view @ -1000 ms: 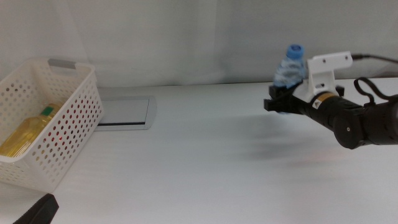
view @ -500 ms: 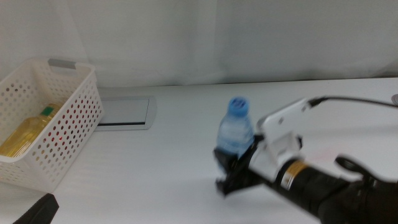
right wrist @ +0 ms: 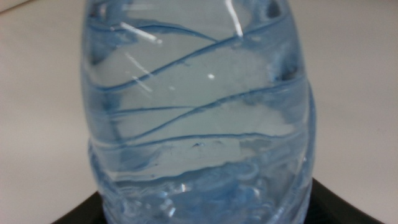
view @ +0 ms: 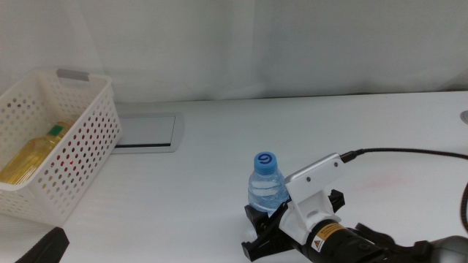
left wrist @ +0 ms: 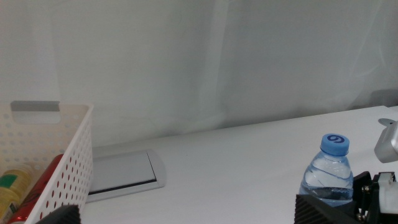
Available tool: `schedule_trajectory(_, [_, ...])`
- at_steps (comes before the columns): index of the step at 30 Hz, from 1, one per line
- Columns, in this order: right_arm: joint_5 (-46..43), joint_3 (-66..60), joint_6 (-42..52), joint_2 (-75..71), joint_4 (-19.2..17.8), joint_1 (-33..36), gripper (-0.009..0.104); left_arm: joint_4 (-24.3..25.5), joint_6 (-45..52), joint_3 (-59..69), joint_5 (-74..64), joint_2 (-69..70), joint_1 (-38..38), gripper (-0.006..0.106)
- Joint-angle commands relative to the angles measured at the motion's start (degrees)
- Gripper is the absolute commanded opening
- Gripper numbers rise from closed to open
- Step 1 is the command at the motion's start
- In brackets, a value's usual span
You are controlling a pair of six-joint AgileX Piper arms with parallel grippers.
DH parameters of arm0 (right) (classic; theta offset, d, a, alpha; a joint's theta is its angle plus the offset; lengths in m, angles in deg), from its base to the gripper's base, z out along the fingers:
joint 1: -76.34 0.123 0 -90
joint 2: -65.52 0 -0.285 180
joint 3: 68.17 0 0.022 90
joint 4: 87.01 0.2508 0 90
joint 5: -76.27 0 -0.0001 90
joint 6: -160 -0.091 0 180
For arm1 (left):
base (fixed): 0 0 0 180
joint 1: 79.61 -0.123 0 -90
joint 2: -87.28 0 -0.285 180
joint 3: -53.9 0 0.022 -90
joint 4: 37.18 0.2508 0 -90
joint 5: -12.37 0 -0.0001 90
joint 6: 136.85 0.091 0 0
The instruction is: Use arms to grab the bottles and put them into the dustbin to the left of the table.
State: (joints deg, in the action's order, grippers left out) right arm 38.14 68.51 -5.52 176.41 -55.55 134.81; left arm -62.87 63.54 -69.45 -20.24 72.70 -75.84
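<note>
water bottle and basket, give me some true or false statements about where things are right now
1. The right gripper is shut on the water bottle. True.
2. The water bottle's blue cap is missing. False: the cap is on.
3. The dustbin already holds a yellow-liquid bottle. True.
4. The water bottle lies on its side on the table. False: it stands upright in the gripper.
5. The left gripper is reaching into the dustbin. False: it waits near the middle view's bottom edge.
</note>
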Motion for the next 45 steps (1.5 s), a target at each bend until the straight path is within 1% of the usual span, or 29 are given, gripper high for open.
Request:
schedule_trajectory(1, [-7.38, 0.27, -2.43, 1.23, -0.17, 0.1, -0.002, -0.66, -0.56, 0.3, 0.32, -0.3, 0.25, 0.089])
schedule_trajectory(5, [-7.78, 0.37, -6.62, 3.63, -0.43, -0.1, -0.002, -0.66, -0.56, 0.3, 0.32, -0.3, 0.25, 0.089])
schedule_trajectory(19, [-9.15, 0.37, -8.52, 5.63, -0.56, -0.25, -0.002, -0.66, -0.56, 0.3, 0.32, -0.3, 0.25, 0.089])
schedule_trajectory(21, [-9.6, 0.37, -8.52, 5.63, -0.56, -0.25, 0.007, -0.66, -0.56, 0.3, 0.32, -0.3, 0.25, 0.089])
schedule_trajectory(22, [-9.6, 0.37, -8.52, 5.63, -0.56, -0.25, 0.036, -0.66, -0.56, 0.3, 0.32, -0.3, 0.25, 0.089])
schedule_trajectory(23, [-9.6, 0.37, -8.52, 5.63, -0.56, -0.25, 0.044, -0.66, -0.56, 0.3, 0.32, -0.3, 0.25, 0.089])
schedule_trajectory(24, [-9.75, 0.37, -8.52, 5.63, -0.56, -0.25, 0.066, -0.66, -0.56, 0.3, 0.32, -0.3, 0.25, 0.089])
schedule_trajectory(26, [-9.75, 0.37, -8.52, 5.63, -0.56, -0.25, 0.083, -0.66, -0.56, 0.3, 0.32, -0.3, 0.25, 0.089])
schedule_trajectory(27, [-9.85, 0.37, -8.52, 5.63, -0.56, -0.25, 0.089, -0.66, -0.56, 0.3, 0.32, -0.3, 0.25, 0.089])
schedule_trajectory(29, [-9.83, 0.37, -8.52, 5.63, -0.56, -0.25, 0.094, -0.66, -0.56, 0.3, 0.32, -0.3, 0.25, 0.089])
schedule_trajectory(34, [-8.22, 0.37, -7.49, 3.09, -0.44, -0.25, 0.094, -0.66, -0.56, 0.3, 0.35, -0.3, 0.25, 0.088])
schedule_trajectory(37, [-3.66, 0.37, -4.81, -0.83, -0.11, -0.25, 0.094, -0.66, -0.56, 0.3, 0.56, -0.3, 0.25, 0.087])
schedule_trajectory(40, [1.76, 0.37, -2.23, -5.45, 2.01, -0.25, 0.094, -0.66, -0.56, 0.3, 0.56, -0.3, 0.25, 0.087])
schedule_trajectory(41, [5.86, 0.37, 1.1, -9.11, 3.41, -0.25, 0.094, -0.66, -0.56, 0.3, 0.66, -0.3, 0.25, 0.087])
schedule_trajectory(45, [13.76, 0.31, 8.4, -16.78, 7.04, -0.25, 0.094, -0.66, -0.56, 0.3, 0.76, -0.3, 0.25, 0.087])
